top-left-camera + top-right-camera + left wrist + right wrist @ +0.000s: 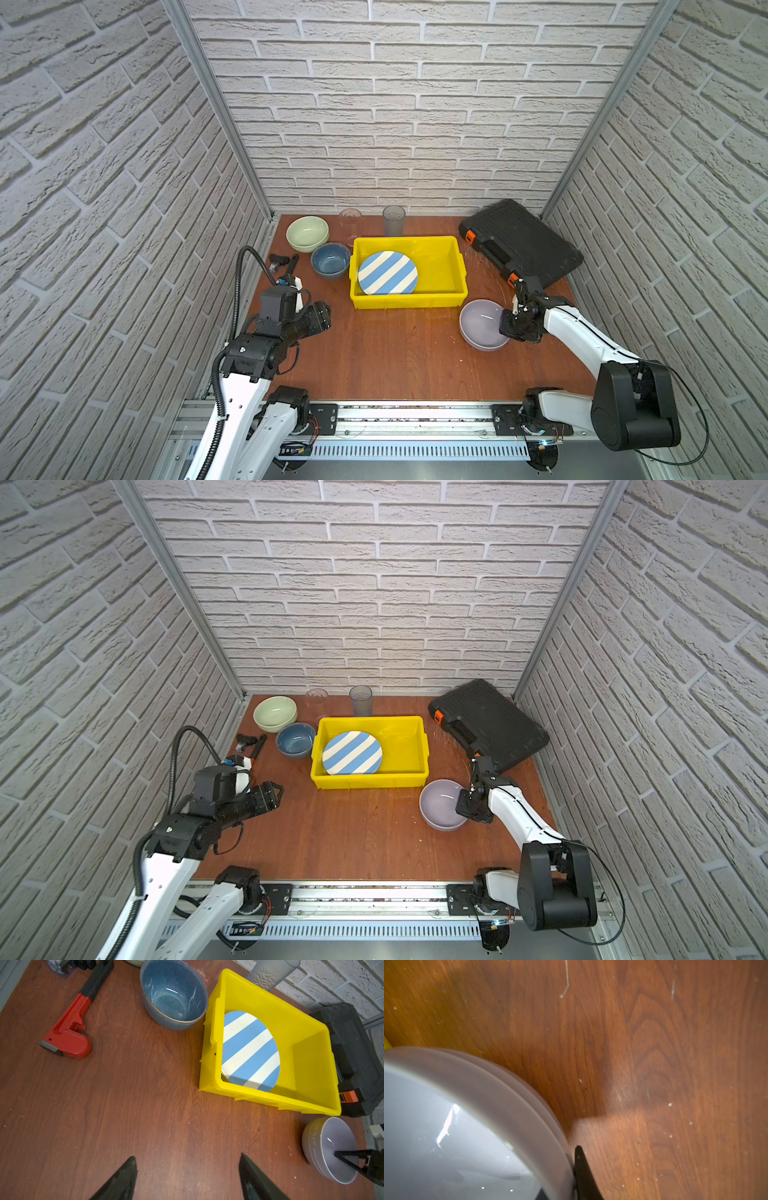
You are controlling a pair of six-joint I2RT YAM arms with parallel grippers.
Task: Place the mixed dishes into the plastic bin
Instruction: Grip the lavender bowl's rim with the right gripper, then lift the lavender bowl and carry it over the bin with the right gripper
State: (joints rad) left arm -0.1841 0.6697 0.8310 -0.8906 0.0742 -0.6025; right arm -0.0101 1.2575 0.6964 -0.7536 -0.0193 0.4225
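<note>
The yellow plastic bin (407, 300) stands mid-table, and the blue-white striped plate (387, 273) lies in its left half. The lavender-grey bowl (480, 324) sits on the table by the bin's front right corner. My right gripper (505, 322) is shut on that bowl's right rim, one finger inside and one finger (580, 1165) outside the wall. At the front left my left gripper (187, 1165) hangs open over bare table. A pale green bowl (307, 232) and a blue bowl (330, 259) sit left of the bin. Two clear tumblers (350, 222) (393, 220) stand behind it.
A black case with orange latches (519, 245) lies at the back right, close behind my right wrist. A red wrench (68, 1030) lies near the table's left edge. Brick walls close in three sides.
</note>
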